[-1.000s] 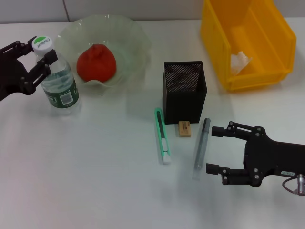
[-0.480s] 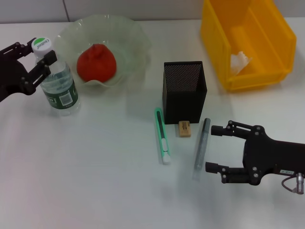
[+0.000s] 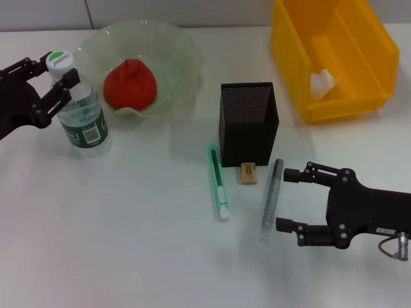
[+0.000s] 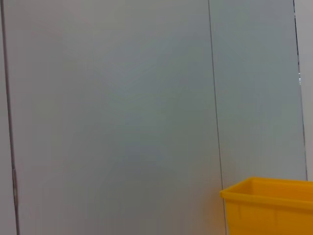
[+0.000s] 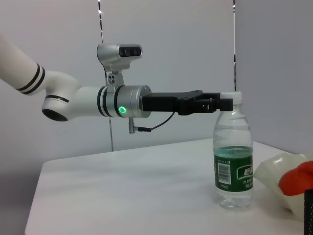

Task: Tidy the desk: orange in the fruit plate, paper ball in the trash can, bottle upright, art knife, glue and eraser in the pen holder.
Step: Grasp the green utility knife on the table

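Note:
The bottle (image 3: pixel 82 119) stands upright on the desk (image 3: pixel 128 224) at the far left. My left gripper (image 3: pixel 48 72) is closed on the cap and neck; the right wrist view shows it level with the cap of the bottle (image 5: pixel 234 161). The orange (image 3: pixel 130 83) lies in the fruit plate (image 3: pixel 183 48). The paper ball (image 3: pixel 323 82) sits in the trash can (image 3: pixel 379 45). In front of the pen holder (image 3: pixel 248 122) lie the art knife (image 3: pixel 218 183), eraser (image 3: pixel 249 172) and glue (image 3: pixel 270 196). My right gripper (image 3: pixel 284 200) is open just right of the glue.
The trash can (image 4: pixel 269 205) also shows as a yellow corner in the left wrist view, against a grey wall. The fruit plate (image 5: pixel 271 171) edges into the right wrist view beside the bottle.
The bottle has shifted slightly to the right and stands a little straighter. Both grippers have barely moved.

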Robot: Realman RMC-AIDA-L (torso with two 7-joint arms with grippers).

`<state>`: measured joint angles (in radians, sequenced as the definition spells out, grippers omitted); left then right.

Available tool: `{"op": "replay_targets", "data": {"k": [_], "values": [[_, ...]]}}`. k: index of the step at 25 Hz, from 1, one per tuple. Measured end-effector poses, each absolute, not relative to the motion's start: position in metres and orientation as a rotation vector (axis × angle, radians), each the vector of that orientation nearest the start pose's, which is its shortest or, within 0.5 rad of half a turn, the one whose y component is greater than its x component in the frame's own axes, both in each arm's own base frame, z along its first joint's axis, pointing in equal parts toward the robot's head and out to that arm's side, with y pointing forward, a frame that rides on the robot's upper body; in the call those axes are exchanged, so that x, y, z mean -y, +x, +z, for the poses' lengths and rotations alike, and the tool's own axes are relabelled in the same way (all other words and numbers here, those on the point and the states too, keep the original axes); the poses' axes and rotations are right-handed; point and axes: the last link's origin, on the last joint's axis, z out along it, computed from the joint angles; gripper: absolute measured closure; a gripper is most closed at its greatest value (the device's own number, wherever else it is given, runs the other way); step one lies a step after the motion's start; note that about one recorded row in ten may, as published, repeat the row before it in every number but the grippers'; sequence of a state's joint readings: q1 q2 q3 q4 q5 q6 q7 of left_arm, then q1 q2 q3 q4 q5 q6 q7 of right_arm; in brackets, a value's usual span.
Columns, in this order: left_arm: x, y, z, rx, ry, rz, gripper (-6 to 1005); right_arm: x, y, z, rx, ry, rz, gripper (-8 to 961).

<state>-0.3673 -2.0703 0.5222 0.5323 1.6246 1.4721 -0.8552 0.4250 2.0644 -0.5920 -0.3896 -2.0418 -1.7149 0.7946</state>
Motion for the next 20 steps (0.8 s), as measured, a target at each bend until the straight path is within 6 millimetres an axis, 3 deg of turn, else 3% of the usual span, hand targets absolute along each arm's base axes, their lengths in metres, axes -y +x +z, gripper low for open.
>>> {"op": "replay_targets", "data": {"k": [20], "values": [[-0.3157,-0.316,0.0422,0.347,-2.159,-0.808,425,-0.2556,0.293,-0.0293,-0.221,-2.76,0.872,122]]}}
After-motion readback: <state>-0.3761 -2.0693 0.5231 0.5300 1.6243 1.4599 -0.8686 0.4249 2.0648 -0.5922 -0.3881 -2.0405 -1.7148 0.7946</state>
